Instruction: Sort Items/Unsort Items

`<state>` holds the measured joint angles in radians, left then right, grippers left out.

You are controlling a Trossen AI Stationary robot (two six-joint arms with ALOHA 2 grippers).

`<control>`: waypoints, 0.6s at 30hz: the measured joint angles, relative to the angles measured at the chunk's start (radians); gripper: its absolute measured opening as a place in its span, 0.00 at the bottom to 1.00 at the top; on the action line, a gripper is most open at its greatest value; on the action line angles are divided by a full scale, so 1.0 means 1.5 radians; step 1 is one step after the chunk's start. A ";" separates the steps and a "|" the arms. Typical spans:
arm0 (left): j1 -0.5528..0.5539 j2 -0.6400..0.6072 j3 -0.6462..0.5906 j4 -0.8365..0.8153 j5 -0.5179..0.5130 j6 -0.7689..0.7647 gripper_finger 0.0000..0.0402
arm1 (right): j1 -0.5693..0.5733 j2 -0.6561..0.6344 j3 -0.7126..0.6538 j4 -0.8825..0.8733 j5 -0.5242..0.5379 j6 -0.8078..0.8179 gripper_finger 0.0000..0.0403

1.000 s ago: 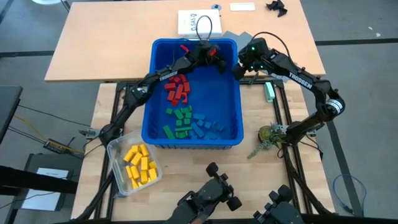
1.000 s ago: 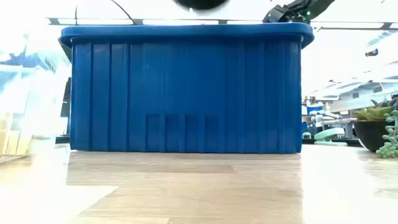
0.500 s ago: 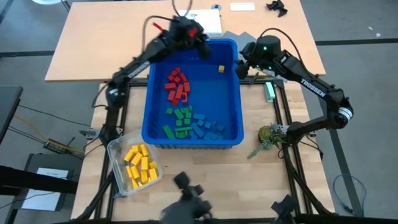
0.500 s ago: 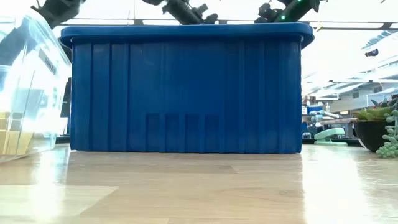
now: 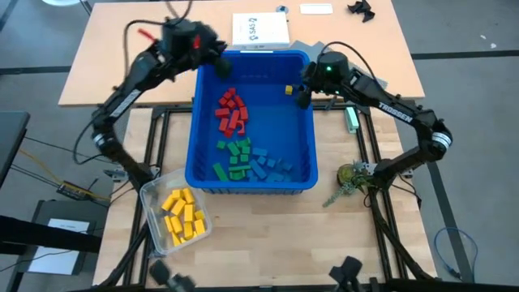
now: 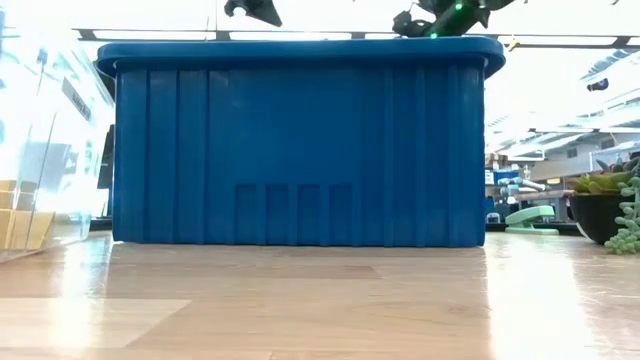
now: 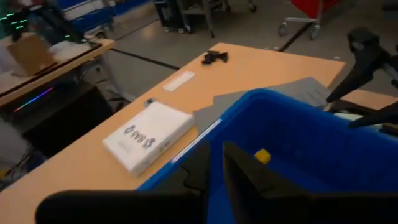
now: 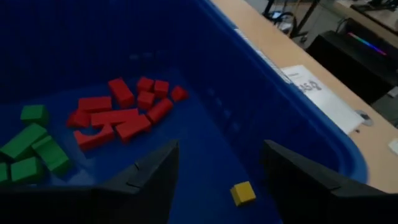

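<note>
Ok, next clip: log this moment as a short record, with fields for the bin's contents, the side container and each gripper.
bin: large blue bin
in bin: red blocks, green blocks, blue blocks, one lone yellow block near the far wall
side container: clear tub holding yellow blocks, left of the bin's near corner
left gripper: shut, empty, over the bin's far left corner
right gripper: open, empty, above the lone yellow block

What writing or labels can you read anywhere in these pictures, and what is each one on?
"TROSSEN": on the right arm, white letters, in the high view.
White box behind the blue bin: dark print on its top, too blurred to read.
White card at the table's far edge: no readable print.
</note>
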<state>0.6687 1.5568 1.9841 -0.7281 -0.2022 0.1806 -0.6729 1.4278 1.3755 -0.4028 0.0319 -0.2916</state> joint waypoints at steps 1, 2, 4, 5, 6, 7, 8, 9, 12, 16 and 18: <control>0.001 -0.028 -0.044 0.018 -0.005 -0.006 0.13 | 0.003 0.016 0.017 -0.008 0.000 0.000 0.57; 0.001 -0.060 -0.090 0.040 -0.008 -0.017 0.13 | 0.004 0.033 0.035 -0.018 0.000 0.000 0.57; 0.000 -0.125 -0.183 0.080 -0.007 -0.036 0.13 | 0.005 0.071 0.076 -0.039 0.000 -0.001 0.57; 0.000 -0.157 -0.225 0.101 -0.006 -0.043 0.13 | 0.005 0.093 0.099 -0.051 0.000 -0.002 0.57; -0.001 -0.188 -0.266 0.119 -0.007 -0.054 0.13 | 0.002 0.114 0.121 -0.063 0.002 -0.006 0.57; -0.001 -0.219 -0.306 0.136 -0.008 -0.066 0.13 | -0.001 0.135 0.145 -0.079 0.008 -0.012 0.57; 0.000 -0.245 -0.343 0.149 -0.009 -0.078 0.13 | -0.006 0.155 0.168 -0.094 0.015 -0.018 0.57; 0.000 -0.270 -0.380 0.161 -0.009 -0.089 0.13 | -0.011 0.178 0.192 -0.107 0.022 -0.025 0.57; 0.000 -0.326 -0.473 0.205 -0.010 -0.100 0.13 | -0.021 0.243 0.258 -0.133 0.042 -0.049 0.57; -0.001 -0.366 -0.558 0.259 -0.002 -0.109 0.13 | -0.028 0.327 0.321 -0.146 0.077 -0.097 0.57; 0.000 -0.373 -0.586 0.264 -0.003 -0.108 0.13 | -0.028 0.362 0.344 -0.154 0.112 -0.134 0.57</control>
<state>0.6684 0.9972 1.1054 -0.3319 -0.2070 0.0181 -0.7152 1.9713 1.8914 -0.6331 0.2005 -0.4919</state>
